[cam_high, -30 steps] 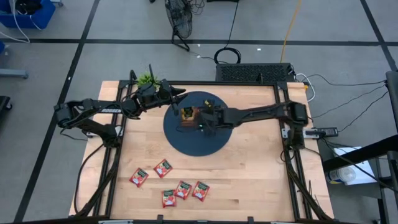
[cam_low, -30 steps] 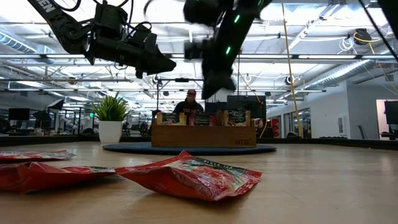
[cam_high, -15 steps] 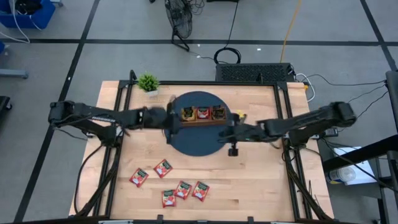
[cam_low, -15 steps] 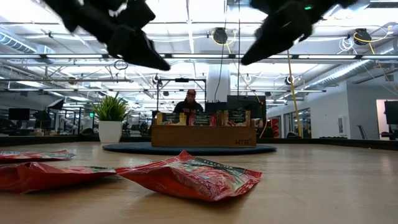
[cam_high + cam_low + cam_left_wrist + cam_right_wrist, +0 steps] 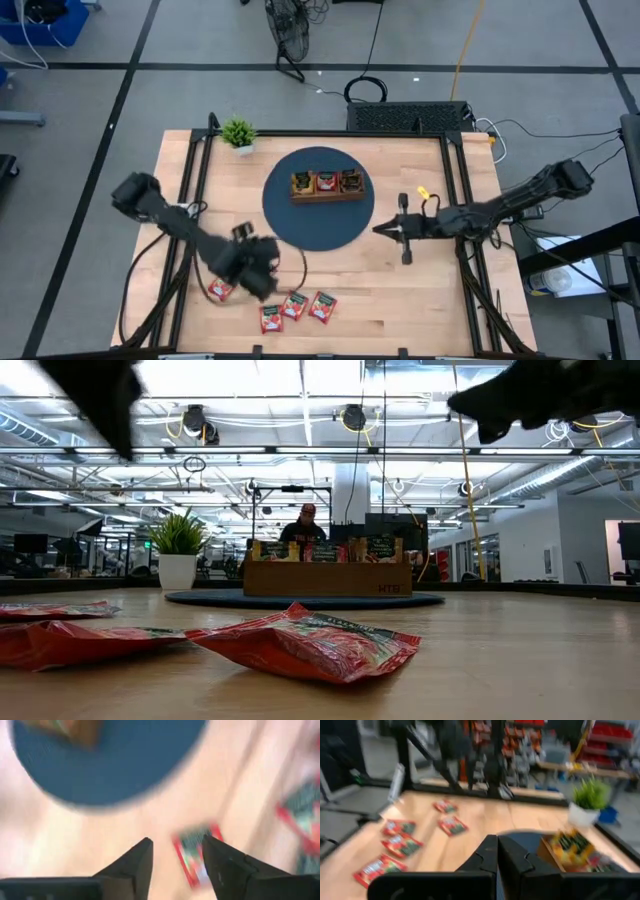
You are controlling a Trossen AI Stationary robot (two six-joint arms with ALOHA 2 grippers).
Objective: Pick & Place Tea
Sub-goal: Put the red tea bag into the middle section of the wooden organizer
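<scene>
Four red tea sachets [image 5: 293,306] lie plainly on the near part of my wooden table [image 5: 420,300], clustered at its front edge, and a fifth sachet [image 5: 196,854] shows between the fingers in my left wrist view. My left gripper [image 5: 258,277] hangs just over that cluster, its two fingers [image 5: 137,865] parted with a clear gap between them and nothing clamped in it; the sachet sits below them on the bare wood. Farther back, my right gripper [image 5: 385,229] hovers beside the right edge of the round dark blue mat [image 5: 300,225], its fingers [image 5: 487,852] pressed together and empty. On the far half of the mat stands the wooden tray [image 5: 327,185], with sachets standing upright in its compartments. Beyond it, at the far left corner, is a small potted plant [image 5: 238,133].
</scene>
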